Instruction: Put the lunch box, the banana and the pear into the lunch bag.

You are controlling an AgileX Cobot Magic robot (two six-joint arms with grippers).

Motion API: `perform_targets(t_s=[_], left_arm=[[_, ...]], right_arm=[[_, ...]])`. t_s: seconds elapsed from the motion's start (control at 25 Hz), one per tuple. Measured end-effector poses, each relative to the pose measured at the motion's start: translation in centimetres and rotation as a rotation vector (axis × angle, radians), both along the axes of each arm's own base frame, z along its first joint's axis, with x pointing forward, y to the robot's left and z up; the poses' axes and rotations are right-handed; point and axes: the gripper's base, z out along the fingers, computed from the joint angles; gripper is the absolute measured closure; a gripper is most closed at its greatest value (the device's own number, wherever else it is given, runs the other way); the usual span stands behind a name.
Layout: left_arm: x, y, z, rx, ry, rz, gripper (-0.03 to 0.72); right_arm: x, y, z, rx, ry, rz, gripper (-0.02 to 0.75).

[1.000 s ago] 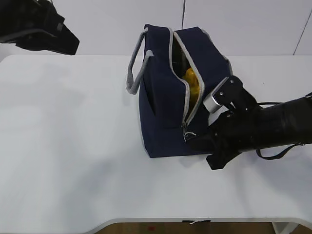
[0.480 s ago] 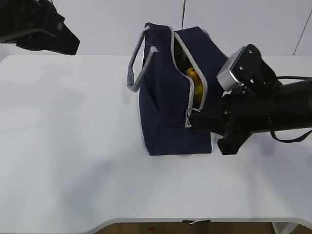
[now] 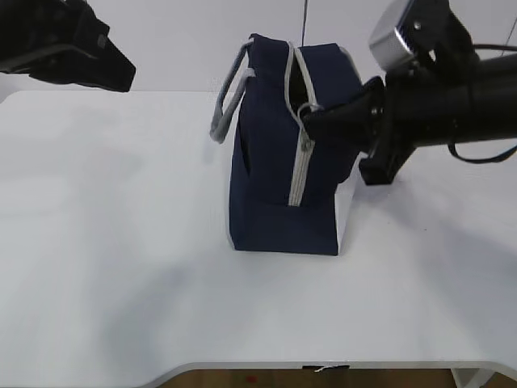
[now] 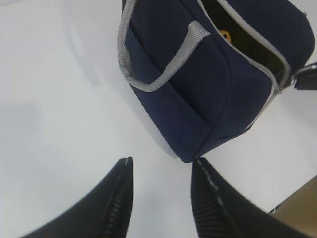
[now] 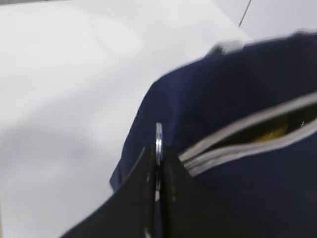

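Note:
The navy lunch bag (image 3: 271, 170) stands upright mid-table, its grey zipper (image 3: 299, 174) closed along the front end and still open along the top. My right gripper (image 3: 309, 121) is shut on the metal zipper pull ring (image 5: 158, 139) at the bag's upper front corner. A bit of yellow fruit (image 4: 224, 33) shows through the top gap; in the right wrist view yellow (image 5: 271, 133) shows too. I cannot tell banana from pear. The lunch box is hidden. My left gripper (image 4: 162, 168) is open and empty, raised off the table to the left of the bag (image 4: 218, 84).
The bag's grey webbing handles (image 3: 229, 101) hang off its left side. White table (image 3: 113, 242) spreads to the left and front of the bag. The right arm (image 3: 452, 97) reaches in from the right at bag height. The table's front edge (image 3: 242, 365) lies near.
My right gripper has pulled the zipper ring from the bag's lower front up to its top corner, closing the front zipper. The bag has stayed upright. The left arm has not moved.

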Motion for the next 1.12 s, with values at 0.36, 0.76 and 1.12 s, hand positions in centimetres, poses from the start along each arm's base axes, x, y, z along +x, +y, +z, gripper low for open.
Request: perform_targets(t_s=[0.36,0.76,1.12], left_arm=[[0.0,0.0,0.0,-0.005,0.003,0.000,0.389],[-0.1,0.0,-0.4,0.002,0.009,-0.008,0.389],[0.1,-0.2,-0.2,-0.016,-0.021,-0.016,0.389]], right_arm=[[3.4,1.0,2.9,0.046,-0.056,0.024,0.731],[6.5,1.9,3.1,0.065,-0.047,0.040,0.731],[7.7,2.0,2.3,0.042,-0.026,0.019,0.731]])
